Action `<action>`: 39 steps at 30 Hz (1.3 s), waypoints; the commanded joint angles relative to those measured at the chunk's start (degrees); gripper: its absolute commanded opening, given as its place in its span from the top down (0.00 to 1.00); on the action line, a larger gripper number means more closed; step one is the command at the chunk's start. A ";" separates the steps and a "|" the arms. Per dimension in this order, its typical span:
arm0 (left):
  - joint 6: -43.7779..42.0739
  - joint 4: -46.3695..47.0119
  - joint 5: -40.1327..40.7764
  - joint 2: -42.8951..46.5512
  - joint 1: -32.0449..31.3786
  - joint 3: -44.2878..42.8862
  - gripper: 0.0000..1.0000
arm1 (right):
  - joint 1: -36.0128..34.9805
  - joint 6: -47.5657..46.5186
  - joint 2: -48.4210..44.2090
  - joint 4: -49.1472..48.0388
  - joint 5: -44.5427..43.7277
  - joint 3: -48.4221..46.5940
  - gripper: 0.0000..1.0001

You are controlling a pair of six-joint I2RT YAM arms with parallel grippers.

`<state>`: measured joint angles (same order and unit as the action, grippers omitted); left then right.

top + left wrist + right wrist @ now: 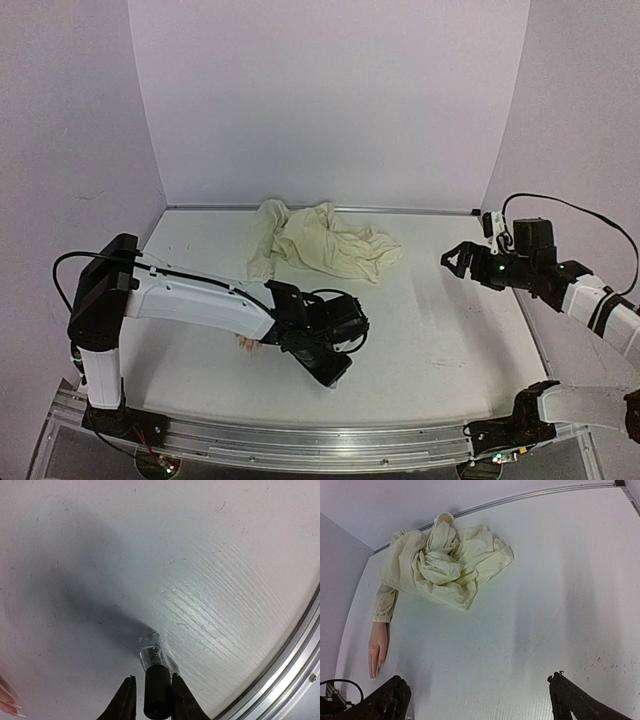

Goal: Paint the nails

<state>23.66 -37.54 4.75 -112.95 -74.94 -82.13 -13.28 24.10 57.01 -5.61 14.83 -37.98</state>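
Note:
A small polish bottle stands on the white table, its black cap between the fingers of my left gripper. The right finger touches the cap; a thin strip of table shows between the cap and the left finger. In the top view that gripper is low over the table's near middle, hiding the bottle. The peach mannequin hand lies flat just to its left, with its nails at the fingertips; its fingertips show at the left wrist view's edge. My right gripper hovers wide open at the right.
A crumpled cream garment lies at the back middle, its sleeve running down to the mannequin hand. An aluminium rail edges the table close to the bottle. Lilac walls close in the back and sides.

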 commanded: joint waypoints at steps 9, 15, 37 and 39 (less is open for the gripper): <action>-3.47 0.28 4.61 4.88 0.30 -0.81 0.93 | -3.28 -3.46 0.46 -2.22 0.73 0.61 0.02; -4.80 0.36 3.42 11.67 3.39 2.32 1.00 | -7.58 -4.85 2.71 -5.04 0.55 0.46 0.02; -18.19 16.14 -32.47 39.62 18.33 19.98 1.00 | -36.48 -5.63 30.95 -39.16 30.23 -8.05 0.14; -18.30 16.28 -33.84 39.45 18.34 19.84 1.00 | -36.88 -5.24 31.75 -41.64 31.79 -8.42 0.18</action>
<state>7.44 -26.48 -22.37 -75.26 -56.95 -62.08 -49.67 18.48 87.92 -37.58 39.44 -43.40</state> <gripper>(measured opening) 0.144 0.853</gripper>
